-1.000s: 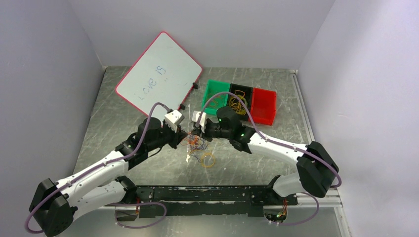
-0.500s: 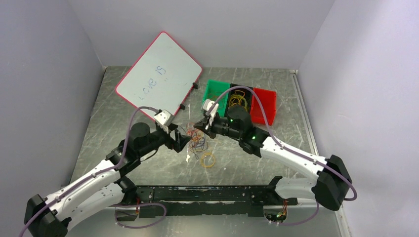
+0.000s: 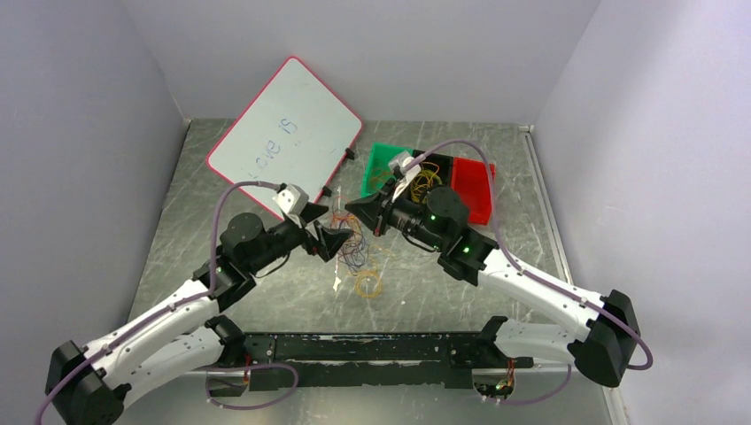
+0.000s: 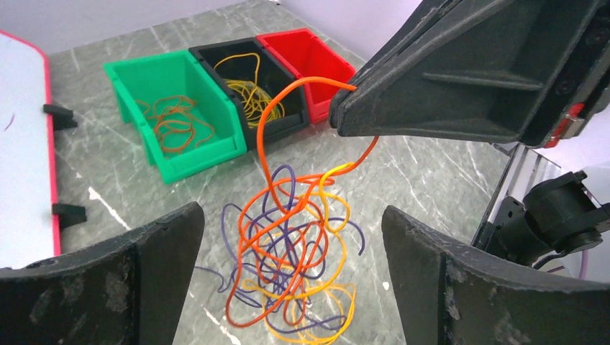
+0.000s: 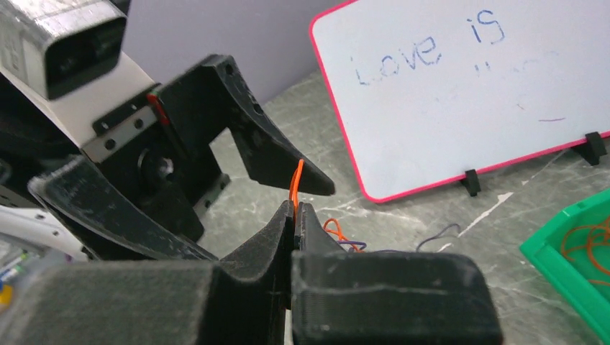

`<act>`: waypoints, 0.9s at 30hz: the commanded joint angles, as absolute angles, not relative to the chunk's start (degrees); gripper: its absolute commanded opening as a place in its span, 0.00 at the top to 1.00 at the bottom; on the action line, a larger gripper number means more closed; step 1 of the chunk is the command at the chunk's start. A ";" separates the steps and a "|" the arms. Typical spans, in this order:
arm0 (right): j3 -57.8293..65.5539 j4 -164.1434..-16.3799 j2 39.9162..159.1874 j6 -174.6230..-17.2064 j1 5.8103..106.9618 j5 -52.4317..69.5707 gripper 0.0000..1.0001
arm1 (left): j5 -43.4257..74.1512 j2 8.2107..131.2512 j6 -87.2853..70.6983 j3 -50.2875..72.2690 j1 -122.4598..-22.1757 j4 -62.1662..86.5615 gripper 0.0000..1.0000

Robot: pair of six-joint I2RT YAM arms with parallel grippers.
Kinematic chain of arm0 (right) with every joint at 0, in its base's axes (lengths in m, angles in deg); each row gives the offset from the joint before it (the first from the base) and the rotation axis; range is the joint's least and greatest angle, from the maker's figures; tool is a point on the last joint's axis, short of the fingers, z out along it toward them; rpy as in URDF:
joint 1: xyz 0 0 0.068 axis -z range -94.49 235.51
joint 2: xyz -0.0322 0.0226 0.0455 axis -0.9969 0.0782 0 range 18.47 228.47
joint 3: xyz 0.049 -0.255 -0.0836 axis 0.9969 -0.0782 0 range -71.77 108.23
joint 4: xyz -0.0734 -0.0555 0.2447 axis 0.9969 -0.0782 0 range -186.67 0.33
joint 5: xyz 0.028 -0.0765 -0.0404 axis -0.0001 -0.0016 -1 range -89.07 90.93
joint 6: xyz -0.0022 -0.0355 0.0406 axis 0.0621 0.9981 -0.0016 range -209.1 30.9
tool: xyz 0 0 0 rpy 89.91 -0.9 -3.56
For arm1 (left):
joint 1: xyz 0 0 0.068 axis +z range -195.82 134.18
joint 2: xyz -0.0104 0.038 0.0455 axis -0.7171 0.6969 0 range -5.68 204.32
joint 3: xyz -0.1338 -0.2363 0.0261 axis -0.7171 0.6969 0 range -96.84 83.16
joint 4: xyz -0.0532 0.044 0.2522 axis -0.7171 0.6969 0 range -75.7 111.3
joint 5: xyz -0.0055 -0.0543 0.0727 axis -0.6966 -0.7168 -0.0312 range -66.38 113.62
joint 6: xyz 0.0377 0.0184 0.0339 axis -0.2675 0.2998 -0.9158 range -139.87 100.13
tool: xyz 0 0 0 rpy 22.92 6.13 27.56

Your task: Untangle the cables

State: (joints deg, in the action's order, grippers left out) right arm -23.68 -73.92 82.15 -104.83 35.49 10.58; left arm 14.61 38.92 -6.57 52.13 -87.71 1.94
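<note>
Two arms lean in over the table (image 3: 186, 221), one from each side of a small tangle. Far left, a whiteboard (image 3: 283, 133) stands propped on its feet, out of the work. Next comes the left gripper (image 3: 335, 240), its fingers (image 4: 144, 280) spread wide with nothing between them, aimed at the cables (image 4: 288, 244). I take it that it waits there to catch a loop and pull against the other arm. The cables hang in the middle, a bunch of orange, yellow and purple loops between the two grippers and in front of the bins. The lowest loops look to reach the table, though I cannot be sure. A lone yellow loop (image 3: 369, 284) lies flat, nearer the arm bases. Right of the bunch, the right gripper (image 5: 295, 215) has its fingers pressed together on one orange strand (image 4: 265, 144). It pinches the top end and holds it high, likely so the bunch's own weight draws the knots loose. Farthest right sit a green bin (image 4: 187, 154), a black bin (image 4: 288, 126) and a red bin (image 4: 302, 50). The first two hold sorted loops, so part of the job looks done.
</note>
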 commanded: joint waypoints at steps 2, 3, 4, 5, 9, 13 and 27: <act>-20.81 -70.18 81.91 -112.84 34.64 8.38 1.00 | 10.35 43.78 -6.95 48.87 -87.94 -7.73 0.02; -20.65 -69.97 82.05 -113.53 34.63 8.45 1.00 | 10.36 44.70 -7.03 48.68 -87.91 -8.65 0.02; -20.56 -69.79 82.18 -114.19 34.47 8.91 1.00 | 10.62 45.50 -7.12 48.52 -87.89 -9.45 0.02; -20.46 -69.66 82.36 -114.79 34.41 9.27 1.00 | 11.07 46.43 -7.04 48.40 -87.92 -10.14 0.02; -19.86 -69.54 82.63 -116.72 33.96 9.71 1.00 | 10.48 49.82 -6.49 48.61 -87.90 -13.76 0.05; -19.10 -69.59 81.82 -117.69 33.76 9.31 1.00 | 7.73 53.63 -5.37 50.20 -87.92 -16.76 0.23; -17.36 -70.77 73.82 -114.34 33.69 0.87 1.00 | 6.62 53.77 2.65 68.13 -87.93 -22.70 0.76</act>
State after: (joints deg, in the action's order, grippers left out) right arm -19.33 -71.62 76.29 -116.17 34.01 4.41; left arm 7.29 55.32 -0.45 65.20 -87.71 -18.30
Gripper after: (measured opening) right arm 0.016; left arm 0.298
